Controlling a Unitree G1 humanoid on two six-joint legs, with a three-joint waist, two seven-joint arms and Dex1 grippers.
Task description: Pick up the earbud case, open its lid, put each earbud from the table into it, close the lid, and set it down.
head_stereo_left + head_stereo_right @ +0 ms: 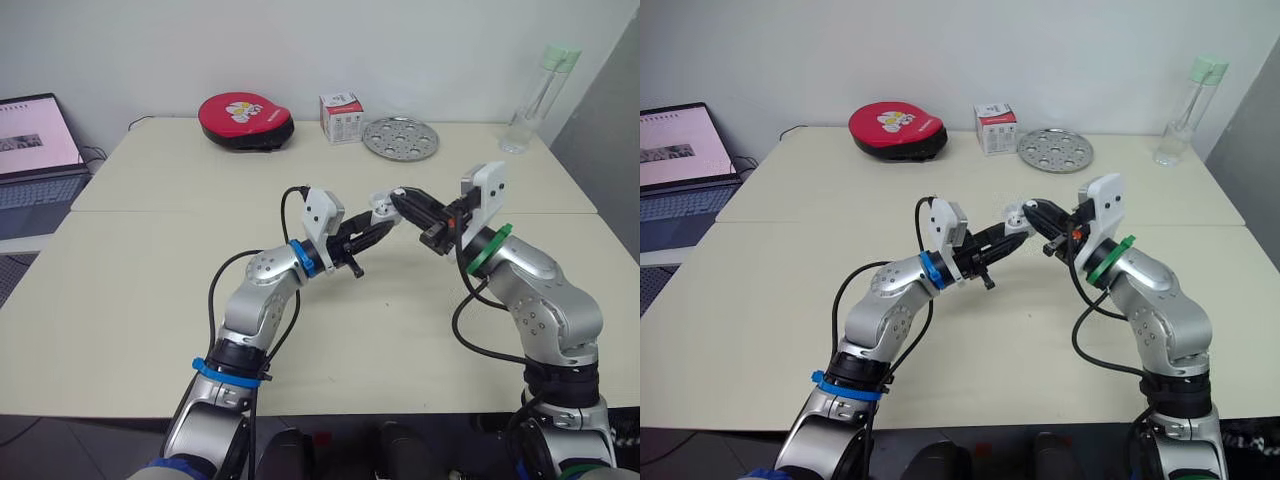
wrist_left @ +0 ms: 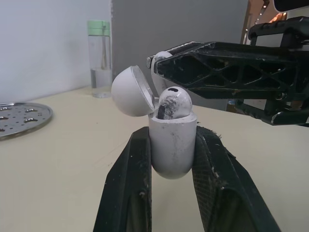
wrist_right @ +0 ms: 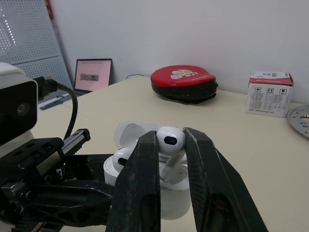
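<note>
The white earbud case is held above the table's middle, its lid hinged open. My left gripper is shut on the case body, seen also in the right wrist view. One earbud sits in the case. My right gripper is shut on the second earbud, holding it right over the open case with its stem reaching down toward the case's opening. The two grippers meet tip to tip.
At the table's back stand a red round pouch, a small white box, a perforated metal disc and a clear bottle. A laptop sits to the far left.
</note>
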